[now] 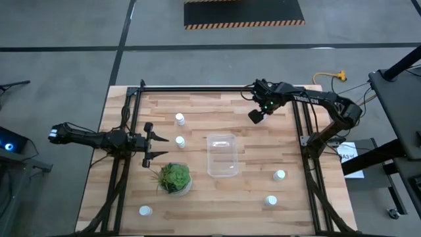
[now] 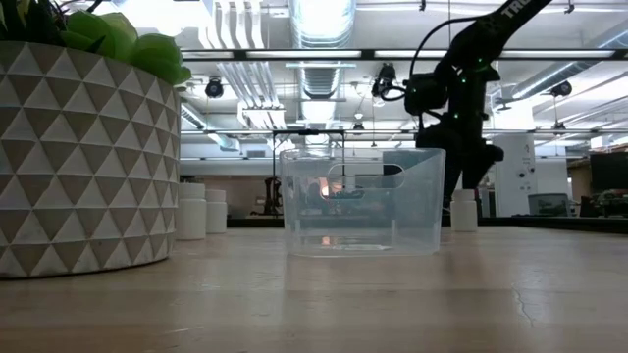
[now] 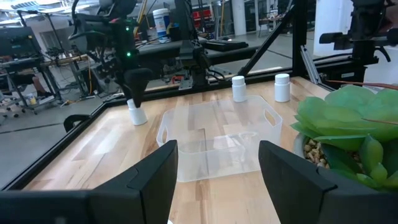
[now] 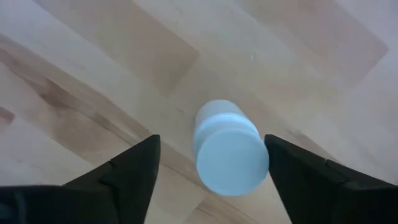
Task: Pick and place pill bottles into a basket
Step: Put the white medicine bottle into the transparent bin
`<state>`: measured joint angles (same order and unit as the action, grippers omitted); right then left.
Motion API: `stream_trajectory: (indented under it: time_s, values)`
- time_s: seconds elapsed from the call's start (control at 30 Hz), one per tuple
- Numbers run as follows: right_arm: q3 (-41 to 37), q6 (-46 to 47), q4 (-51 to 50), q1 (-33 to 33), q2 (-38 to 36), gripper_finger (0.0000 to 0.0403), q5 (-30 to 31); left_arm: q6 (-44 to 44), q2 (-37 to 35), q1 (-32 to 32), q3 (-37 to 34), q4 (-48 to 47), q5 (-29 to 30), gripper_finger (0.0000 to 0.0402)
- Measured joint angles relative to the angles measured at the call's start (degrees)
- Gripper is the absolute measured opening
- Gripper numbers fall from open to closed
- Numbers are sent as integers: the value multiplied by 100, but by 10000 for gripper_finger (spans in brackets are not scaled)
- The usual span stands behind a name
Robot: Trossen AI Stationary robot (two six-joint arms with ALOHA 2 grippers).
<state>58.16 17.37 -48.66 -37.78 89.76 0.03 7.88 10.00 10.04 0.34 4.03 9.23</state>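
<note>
The right gripper [image 4: 211, 165] straddles a pill bottle [image 4: 229, 149] at the worktop's one o'clock, fingers apart; next: close, lift, carry to the basket [image 1: 222, 155].

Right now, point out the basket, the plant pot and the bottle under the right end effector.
basket [image 1: 222, 172]: high view, near rim.
plant pot [image 2: 88, 167]: low view, patterned wall.
bottle [image 4: 231, 158]: right wrist view, cap top.

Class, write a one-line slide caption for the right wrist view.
Right gripper fingers straddle an upright white pill bottle on the wooden table.
</note>
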Motion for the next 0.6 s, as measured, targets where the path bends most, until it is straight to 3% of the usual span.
stream_trajectory:
  time_s: [0.27, 0.6]
  values:
    - [-7, 2, -81, 0, 0, 206, 0, 0, 0, -1, 0, 0, 1, 207]
    - [-45, -130, -191, 0, 2, 194, 5, 0, 0, -2, 0, 0, 1, 207]
